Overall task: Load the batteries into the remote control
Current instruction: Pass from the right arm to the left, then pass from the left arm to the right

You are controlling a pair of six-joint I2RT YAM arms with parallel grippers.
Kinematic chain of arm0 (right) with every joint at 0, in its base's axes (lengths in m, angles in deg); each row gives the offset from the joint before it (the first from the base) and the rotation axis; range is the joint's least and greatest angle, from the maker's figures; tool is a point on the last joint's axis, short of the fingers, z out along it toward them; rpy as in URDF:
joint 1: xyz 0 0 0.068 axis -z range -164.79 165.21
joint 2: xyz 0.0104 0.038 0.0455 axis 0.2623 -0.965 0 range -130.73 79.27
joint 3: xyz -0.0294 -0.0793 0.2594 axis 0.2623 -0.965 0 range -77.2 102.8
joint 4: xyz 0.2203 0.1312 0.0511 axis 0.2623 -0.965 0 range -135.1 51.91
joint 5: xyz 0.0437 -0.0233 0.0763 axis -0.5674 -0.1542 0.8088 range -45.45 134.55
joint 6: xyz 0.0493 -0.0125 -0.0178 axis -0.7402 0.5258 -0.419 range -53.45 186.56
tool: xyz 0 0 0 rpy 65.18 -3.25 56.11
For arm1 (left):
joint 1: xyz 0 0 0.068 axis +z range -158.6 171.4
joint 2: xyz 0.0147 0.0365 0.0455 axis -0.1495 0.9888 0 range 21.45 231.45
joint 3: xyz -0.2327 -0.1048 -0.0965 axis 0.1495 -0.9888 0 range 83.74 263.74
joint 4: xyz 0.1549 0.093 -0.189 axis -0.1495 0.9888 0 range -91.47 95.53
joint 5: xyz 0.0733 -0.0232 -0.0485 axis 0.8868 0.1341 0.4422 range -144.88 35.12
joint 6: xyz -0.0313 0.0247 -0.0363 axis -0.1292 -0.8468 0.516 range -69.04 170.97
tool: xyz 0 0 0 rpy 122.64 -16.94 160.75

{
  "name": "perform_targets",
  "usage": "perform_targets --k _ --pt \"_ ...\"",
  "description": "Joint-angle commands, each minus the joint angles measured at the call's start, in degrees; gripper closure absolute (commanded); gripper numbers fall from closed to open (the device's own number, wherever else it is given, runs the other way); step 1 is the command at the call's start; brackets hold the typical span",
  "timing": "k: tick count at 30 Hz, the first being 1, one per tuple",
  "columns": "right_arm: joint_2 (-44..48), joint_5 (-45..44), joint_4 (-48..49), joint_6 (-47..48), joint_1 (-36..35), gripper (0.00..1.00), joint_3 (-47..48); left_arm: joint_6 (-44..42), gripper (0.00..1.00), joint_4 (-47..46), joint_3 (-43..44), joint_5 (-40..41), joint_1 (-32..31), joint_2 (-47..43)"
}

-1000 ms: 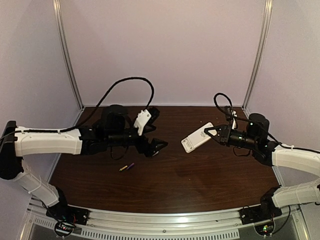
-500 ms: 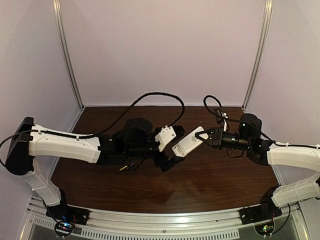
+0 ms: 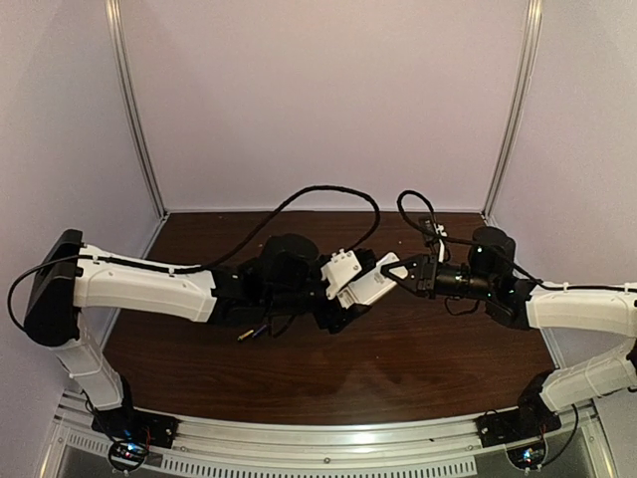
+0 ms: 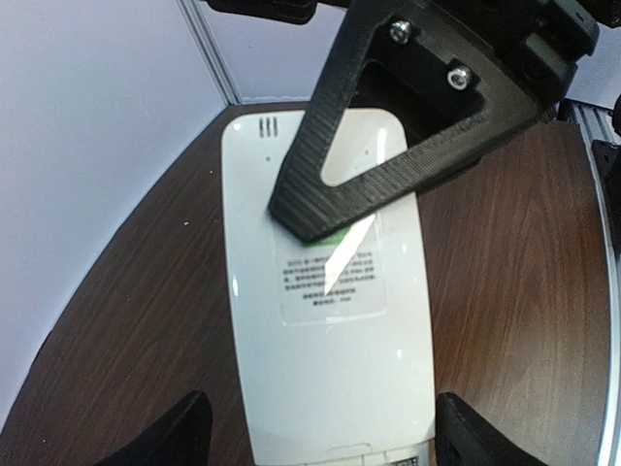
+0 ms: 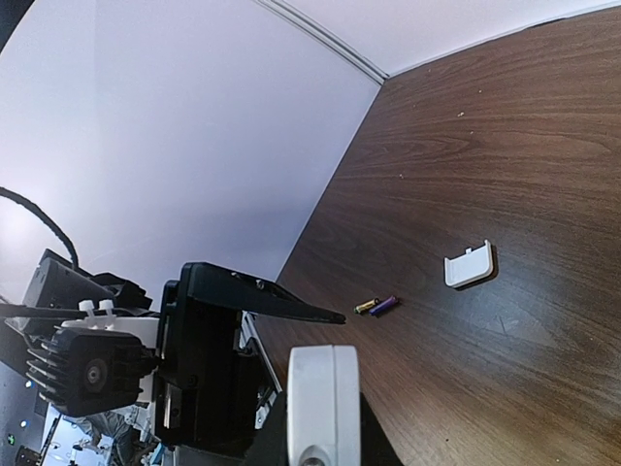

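Now | right tool (image 3: 392,271) clamps remote control (image 4: 330,379) above surface middle | left tool (image 4: 320,439) wide, straddling its free end | batteries (image 5: 376,306) toward left edge

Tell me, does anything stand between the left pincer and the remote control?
Nothing visible does. The left pincer is open, with one finger on each side of the remote control at its near end and only air between. The right pincer clamps the remote farther up, outside that gap.
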Motion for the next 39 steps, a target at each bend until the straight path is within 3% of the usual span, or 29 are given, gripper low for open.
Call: perform_targets --k 1,4,7,12,16,23,39 --pt "-0.53 -0.47 2.79 -0.74 -0.71 0.99 2.30 -0.92 0.21 0.41 2.56 1.16 -0.15 1.66" --pt "-0.55 -0.42 2.87 -0.83 -0.83 0.99 2.44 -0.84 0.30 0.72 3.05 2.08 -0.15 2.04" --pt "-0.65 -0.58 2.88 -0.91 -0.90 0.95 2.27 0.02 0.46 0.75 3.25 3.44 -0.14 2.06" --pt "-1.20 -0.98 4.71 -2.14 -0.99 0.67 1.72 3.75 0.59 -0.67 3.34 5.11 -0.16 2.06" --pt "-1.76 -1.91 6.23 -3.20 -1.16 0.59 1.25 7.82 0.63 -2.12 3.39 6.70 -0.20 2.18" --pt "-4.63 -3.03 9.86 -5.27 -2.59 0.60 0.78 12.08 0.64 -3.96 3.99 7.43 -0.16 2.48" --pt "-9.20 -4.92 15.21 -7.67 -4.26 0.84 0.87 13.38 0.65 -4.82 4.66 5.16 -0.14 2.68"
